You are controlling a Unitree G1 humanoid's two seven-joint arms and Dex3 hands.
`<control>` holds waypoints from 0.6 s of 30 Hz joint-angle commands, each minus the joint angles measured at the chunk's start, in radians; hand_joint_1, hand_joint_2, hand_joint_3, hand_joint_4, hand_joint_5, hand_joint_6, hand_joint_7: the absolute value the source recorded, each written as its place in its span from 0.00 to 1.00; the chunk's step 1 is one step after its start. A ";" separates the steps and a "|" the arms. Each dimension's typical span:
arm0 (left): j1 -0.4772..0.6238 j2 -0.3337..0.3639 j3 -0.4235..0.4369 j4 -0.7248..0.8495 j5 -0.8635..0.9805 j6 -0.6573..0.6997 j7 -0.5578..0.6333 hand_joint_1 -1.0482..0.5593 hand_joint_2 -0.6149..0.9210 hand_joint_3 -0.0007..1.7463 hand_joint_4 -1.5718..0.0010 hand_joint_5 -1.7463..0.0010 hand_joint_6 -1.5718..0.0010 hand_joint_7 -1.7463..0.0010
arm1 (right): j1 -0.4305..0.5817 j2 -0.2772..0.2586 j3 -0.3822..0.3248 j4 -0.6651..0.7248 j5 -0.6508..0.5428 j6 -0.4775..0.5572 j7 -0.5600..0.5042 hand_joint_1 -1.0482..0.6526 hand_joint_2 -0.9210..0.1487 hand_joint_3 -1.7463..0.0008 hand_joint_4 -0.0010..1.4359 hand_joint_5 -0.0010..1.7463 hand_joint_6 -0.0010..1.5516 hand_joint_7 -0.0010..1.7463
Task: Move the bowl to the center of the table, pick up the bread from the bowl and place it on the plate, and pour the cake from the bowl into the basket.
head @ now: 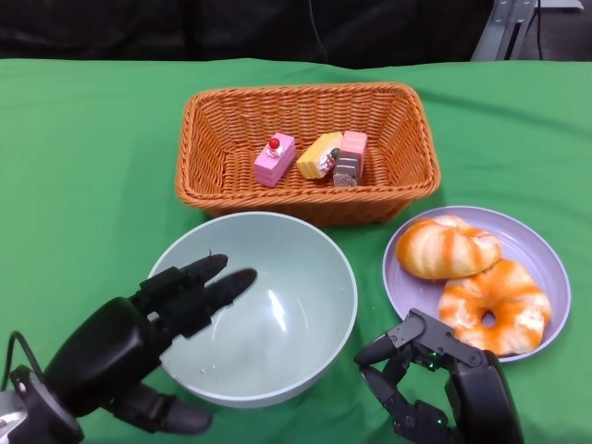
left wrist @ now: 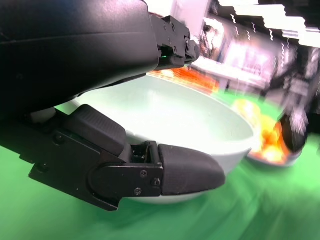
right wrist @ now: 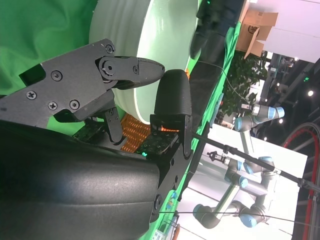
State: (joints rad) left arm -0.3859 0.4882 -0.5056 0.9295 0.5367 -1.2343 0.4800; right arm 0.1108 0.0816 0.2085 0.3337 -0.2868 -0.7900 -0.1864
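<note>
While bowl (head: 254, 305) sits empty, basket (head: 305, 153) holds cakes (head: 314, 157).

The left hand (head: 139, 347) reaches in at the near left side of the bowl (head: 305, 268), its fingers (head: 208, 287) stretched out over the rim and above the inside, the thumb lower, outside the wall; whether they touch the rim cannot be told. It holds nothing. The right hand (head: 430, 379) sits at the near right side of the bowl, just off its rim, its fingers (head: 393, 347) bent and closed together, with nothing between them.
</note>
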 commanded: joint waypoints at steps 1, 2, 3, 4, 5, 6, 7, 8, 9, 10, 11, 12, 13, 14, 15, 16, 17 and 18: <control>0.033 -0.060 0.021 0.019 -0.382 -0.016 -0.282 0.06 1.00 0.34 0.76 0.90 0.79 0.94 | -0.004 -0.011 -0.010 0.007 0.020 -0.009 0.005 0.49 0.22 0.69 0.55 0.86 0.47 0.68; 0.052 -0.077 0.023 -0.019 -0.520 0.021 -0.388 0.13 1.00 0.27 0.70 0.88 0.75 0.94 | -0.004 -0.012 -0.010 0.005 0.020 -0.008 0.005 0.49 0.22 0.69 0.55 0.86 0.47 0.69; 0.066 -0.093 0.031 -0.059 -0.640 0.064 -0.486 0.19 1.00 0.22 0.66 0.86 0.71 0.94 | -0.006 -0.013 -0.012 0.007 0.021 -0.012 0.005 0.49 0.22 0.68 0.55 0.86 0.47 0.69; 0.077 -0.105 0.041 -0.091 -0.727 0.100 -0.563 0.26 1.00 0.19 0.63 0.85 0.68 0.93 | -0.007 -0.014 -0.013 0.008 0.021 -0.014 0.004 0.48 0.22 0.68 0.55 0.86 0.46 0.69; 0.082 -0.112 0.054 -0.108 -0.771 0.123 -0.612 0.30 1.00 0.16 0.61 0.85 0.67 0.93 | -0.007 -0.014 -0.014 0.009 0.021 -0.016 0.004 0.48 0.23 0.67 0.55 0.87 0.46 0.69; 0.085 -0.130 0.076 -0.133 -0.829 0.154 -0.656 0.34 1.00 0.14 0.58 0.83 0.64 0.93 | -0.008 -0.013 -0.016 0.012 0.021 -0.019 0.002 0.48 0.23 0.67 0.55 0.87 0.46 0.69; 0.087 -0.155 0.106 -0.158 -0.891 0.192 -0.694 0.38 1.00 0.13 0.55 0.82 0.62 0.92 | -0.008 -0.012 -0.018 0.012 0.022 -0.019 0.000 0.48 0.23 0.67 0.55 0.87 0.46 0.69; 0.090 -0.174 0.132 -0.179 -0.939 0.223 -0.731 0.47 1.00 0.11 0.53 0.71 0.55 0.91 | -0.007 -0.011 -0.019 0.013 0.023 -0.019 -0.002 0.48 0.23 0.67 0.55 0.87 0.46 0.69; 0.092 -0.195 0.161 -0.206 -0.993 0.272 -0.767 0.50 1.00 0.11 0.53 0.66 0.52 0.91 | -0.007 -0.009 -0.021 0.016 0.024 -0.023 -0.005 0.48 0.23 0.67 0.55 0.87 0.47 0.69; 0.096 -0.212 0.187 -0.230 -1.035 0.316 -0.803 0.57 1.00 0.14 0.53 0.53 0.46 0.88 | -0.007 -0.009 -0.022 0.018 0.024 -0.027 -0.006 0.48 0.23 0.67 0.55 0.87 0.47 0.69; 0.101 -0.229 0.216 -0.273 -1.101 0.397 -0.851 0.59 1.00 0.16 0.54 0.47 0.44 0.86 | -0.007 -0.010 -0.023 0.019 0.025 -0.031 -0.007 0.48 0.23 0.67 0.55 0.87 0.47 0.68; 0.107 -0.243 0.243 -0.312 -1.147 0.467 -0.882 0.59 1.00 0.19 0.54 0.39 0.42 0.80 | -0.007 -0.010 -0.025 0.020 0.030 -0.035 -0.006 0.48 0.23 0.67 0.55 0.88 0.47 0.68; 0.111 -0.254 0.267 -0.344 -1.173 0.521 -0.907 0.60 1.00 0.23 0.53 0.30 0.43 0.65 | -0.008 -0.011 -0.028 0.022 0.035 -0.038 -0.004 0.48 0.24 0.66 0.55 0.88 0.46 0.69; 0.116 -0.264 0.291 -0.370 -1.184 0.563 -0.927 0.59 1.00 0.24 0.52 0.25 0.45 0.53 | -0.008 -0.012 -0.030 0.023 0.040 -0.042 -0.002 0.48 0.27 0.63 0.55 0.88 0.46 0.70; 0.120 -0.274 0.313 -0.391 -1.183 0.596 -0.944 0.59 1.00 0.24 0.52 0.22 0.46 0.47 | -0.008 -0.012 -0.035 0.021 0.040 -0.042 -0.004 0.47 0.29 0.60 0.54 0.88 0.45 0.70; 0.124 -0.283 0.332 -0.413 -1.183 0.632 -0.966 0.61 1.00 0.24 0.51 0.16 0.47 0.36 | -0.007 -0.012 -0.039 0.015 0.039 -0.040 -0.004 0.47 0.31 0.58 0.54 0.88 0.45 0.70; 0.127 -0.291 0.349 -0.432 -1.185 0.669 -0.990 0.62 1.00 0.24 0.50 0.13 0.48 0.30 | -0.006 -0.013 -0.044 0.007 0.043 -0.039 -0.001 0.48 0.32 0.57 0.54 0.87 0.45 0.70; 0.129 -0.301 0.363 -0.448 -1.183 0.700 -1.011 0.64 0.98 0.28 0.49 0.10 0.48 0.25 | -0.008 -0.014 -0.050 0.001 0.052 -0.041 0.004 0.48 0.32 0.57 0.53 0.87 0.45 0.70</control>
State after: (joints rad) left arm -0.2758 0.1918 -0.1666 0.5093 -0.6402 -0.5706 -0.5023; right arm 0.1095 0.0776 0.1704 0.3485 -0.2544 -0.8159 -0.1821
